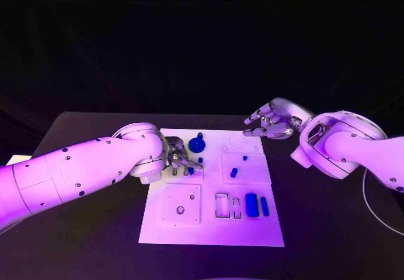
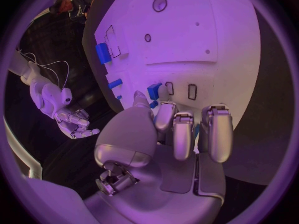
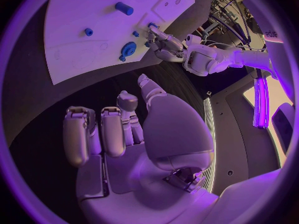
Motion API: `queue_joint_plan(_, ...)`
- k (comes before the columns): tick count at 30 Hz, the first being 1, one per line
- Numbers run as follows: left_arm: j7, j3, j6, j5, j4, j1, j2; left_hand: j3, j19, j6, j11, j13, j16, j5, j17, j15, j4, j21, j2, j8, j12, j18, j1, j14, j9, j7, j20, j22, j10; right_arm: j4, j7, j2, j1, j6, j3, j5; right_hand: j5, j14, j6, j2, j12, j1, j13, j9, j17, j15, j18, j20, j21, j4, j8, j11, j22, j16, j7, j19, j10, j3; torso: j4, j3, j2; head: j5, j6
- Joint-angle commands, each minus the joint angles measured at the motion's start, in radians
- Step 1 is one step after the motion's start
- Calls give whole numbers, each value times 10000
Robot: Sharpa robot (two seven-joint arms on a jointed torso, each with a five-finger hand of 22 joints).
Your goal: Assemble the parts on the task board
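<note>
The white task board (image 1: 211, 230) lies in the middle of the black table. My left hand (image 1: 178, 158) rests over its far left part. In the left wrist view its thumb and a finger are close to a small blue part (image 2: 154, 90) right beside two small empty slots (image 2: 192, 91). A blue gear (image 1: 197, 143) stands just beyond that hand. My right hand (image 1: 271, 123) hovers above the board's far right corner, with its fingers loosely bent, apart and holding nothing. The right wrist view shows the right hand (image 3: 124, 134), the gear (image 3: 128, 50) and the left hand (image 3: 163, 42).
Two small blue pegs (image 1: 245, 157) (image 1: 234, 172) stand in the board's right middle plate. A large blue block (image 1: 251, 204) and a slimmer one (image 1: 264, 206) sit near the right edge beside empty slots (image 1: 222, 205). A square plate with holes (image 1: 181, 204) is at near left.
</note>
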Motion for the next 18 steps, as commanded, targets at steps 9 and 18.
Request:
queue_joint_plan(9,-47,2,96,-58,15,14,17,1399,318,-356,-122,-104,30,-34,2635,-139,-919,-61,813,-142,-174,-73,1733,1054,158,-124,-127,1241,-143,-29,-61,45,-1,286,0,-101,67,448,58,15,-48,150,-25,10,-21,-6,1,-12,-53,-73,38,-46,236,-59,-20,-74,-25,-3,3,-6,0,-9,-30)
queue_joint_plan(18,48,2,-13,-14,35,14,-31,3800,288,-518,-73,-306,30,-6,2635,-81,-1200,-93,166,-526,-478,-66,2232,1054,210,-23,-121,1218,-338,-68,-100,80,-4,405,-3,-101,67,448,58,15,-48,150,-25,10,-21,-6,1,-12,-53,-73,38,-46,236,-59,-20,-74,-25,-3,2,-4,-3,-22,-64)
